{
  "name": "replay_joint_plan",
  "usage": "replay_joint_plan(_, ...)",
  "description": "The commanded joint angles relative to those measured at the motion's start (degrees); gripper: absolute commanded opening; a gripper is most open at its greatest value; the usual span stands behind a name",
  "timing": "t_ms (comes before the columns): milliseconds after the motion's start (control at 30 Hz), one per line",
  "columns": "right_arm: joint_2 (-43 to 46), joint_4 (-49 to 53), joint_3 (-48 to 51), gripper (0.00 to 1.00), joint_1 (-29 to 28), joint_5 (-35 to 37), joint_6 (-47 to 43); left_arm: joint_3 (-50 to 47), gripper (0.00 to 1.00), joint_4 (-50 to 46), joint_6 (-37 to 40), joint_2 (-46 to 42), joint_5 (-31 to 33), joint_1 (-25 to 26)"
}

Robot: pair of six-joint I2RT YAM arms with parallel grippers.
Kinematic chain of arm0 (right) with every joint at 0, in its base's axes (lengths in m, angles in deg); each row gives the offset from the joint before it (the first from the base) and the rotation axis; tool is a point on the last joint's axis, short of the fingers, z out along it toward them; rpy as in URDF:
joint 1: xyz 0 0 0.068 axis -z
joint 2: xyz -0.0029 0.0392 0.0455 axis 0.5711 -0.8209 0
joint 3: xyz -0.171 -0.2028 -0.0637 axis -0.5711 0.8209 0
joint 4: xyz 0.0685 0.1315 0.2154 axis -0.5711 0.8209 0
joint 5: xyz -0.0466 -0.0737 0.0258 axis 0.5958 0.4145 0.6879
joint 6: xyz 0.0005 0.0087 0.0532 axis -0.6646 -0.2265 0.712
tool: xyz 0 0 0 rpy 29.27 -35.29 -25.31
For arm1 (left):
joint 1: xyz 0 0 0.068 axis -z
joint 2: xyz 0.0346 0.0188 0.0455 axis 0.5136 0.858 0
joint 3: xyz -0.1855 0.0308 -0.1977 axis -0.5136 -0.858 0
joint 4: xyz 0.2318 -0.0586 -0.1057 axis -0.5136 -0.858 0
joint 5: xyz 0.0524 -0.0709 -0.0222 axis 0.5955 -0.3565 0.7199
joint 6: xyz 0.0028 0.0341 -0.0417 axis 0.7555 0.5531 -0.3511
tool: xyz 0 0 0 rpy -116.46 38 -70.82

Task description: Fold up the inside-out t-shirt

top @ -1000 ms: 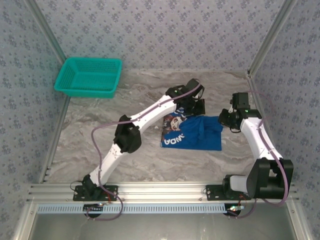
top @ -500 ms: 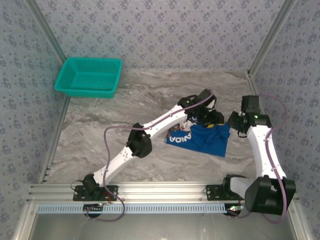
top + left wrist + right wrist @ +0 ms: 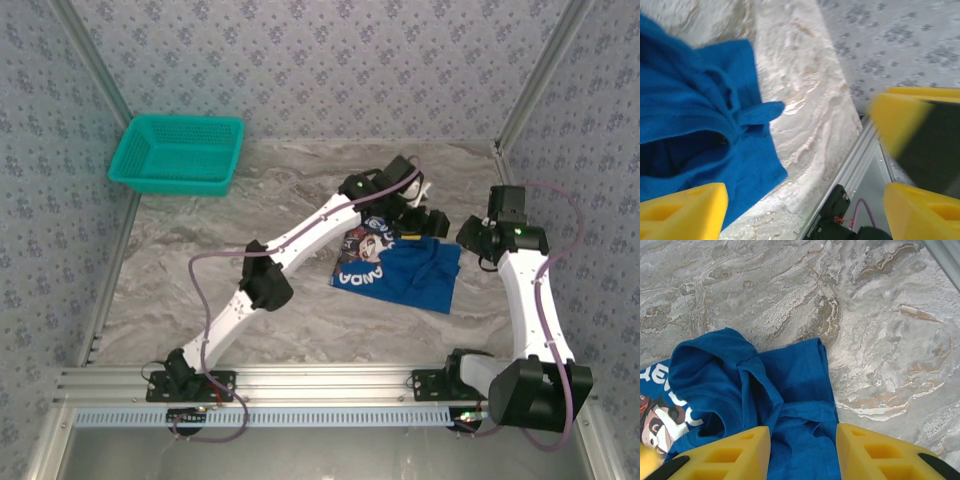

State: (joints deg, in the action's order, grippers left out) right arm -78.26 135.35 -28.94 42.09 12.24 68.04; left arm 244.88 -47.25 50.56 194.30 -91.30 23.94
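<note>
On the table [image 3: 250, 200] the blue t-shirt [image 3: 410, 275] is being left crumpled. The left pincer [image 3: 805, 205] is being held wide, the right pincer [image 3: 802, 440] narrower, both empty.

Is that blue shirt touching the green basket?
Apart. The overhead view shows bare table between the shirt and the basket in the far left corner.

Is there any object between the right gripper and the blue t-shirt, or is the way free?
Nothing visible is in the way. The right gripper hangs with jaws apart directly over the t-shirt, which lies on the marble table.
</note>
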Motion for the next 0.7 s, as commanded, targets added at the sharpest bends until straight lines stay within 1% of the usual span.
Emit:
replay_joint_plan(0, -0.41, -1.09, -0.15, 0.43, 0.26, -2.96, 0.81, -0.31, 0.82, -5.31, 6.51, -4.88, 0.74, -0.92)
replay_joint_plan(67, -1.89, -2.12, 0.78, 0.45, -0.54, -6.50, 0.63, -2.57, 0.82, -8.76, 10.65, -7.60, 6.30, -1.43)
replay_joint_plan(100, -2.98, -2.65, 1.17, 0.46, -1.58, -7.61, 0.53, -6.30, 0.82, -9.14, 12.59, -9.87, 9.86, -1.78)
replay_joint_plan(133, -4.12, -3.29, 1.72, 0.47, -2.73, -8.16, 0.67, -11.95, 0.81, -8.05, 13.69, -12.61, 13.58, -2.17)
replay_joint_plan(200, -6.07, -5.19, 3.11, 0.49, -3.17, -10.39, 0.93, -25.10, 0.81, -2.34, 13.76, -18.62, 18.17, -4.03)
replay_joint_plan(267, -7.52, -6.78, 4.28, 0.50, -3.36, -11.81, 0.58, -35.97, 0.80, 3.05, 11.93, -23.23, 18.36, -7.20)
replay_joint_plan(333, -9.29, -8.44, 5.21, 0.51, -4.04, -11.97, 0.56, -42.60, 0.78, 5.77, 11.91, -25.25, 18.04, -10.62)
replay_joint_plan(400, -11.37, -9.29, 5.50, 0.51, -4.68, -12.39, 0.11, -45.25, 0.77, 6.45, 13.17, -25.05, 17.97, -12.63)
replay_joint_plan(467, -13.64, -9.60, 5.54, 0.51, -5.31, -12.57, 0.10, -45.81, 0.76, 6.98, 14.89, -23.87, 17.16, -13.73)
replay_joint_plan(533, -14.70, -9.87, 6.24, 0.51, -5.43, -11.54, -0.13, -47.55, 0.76, 7.70, 16.06, -21.92, 16.30, -13.98)
replay_joint_plan(667, -14.84, -9.98, 7.52, 0.51, -4.12, -9.72, -0.61, -45.63, 0.73, 8.31, 17.05, -17.48, 15.89, -13.47)
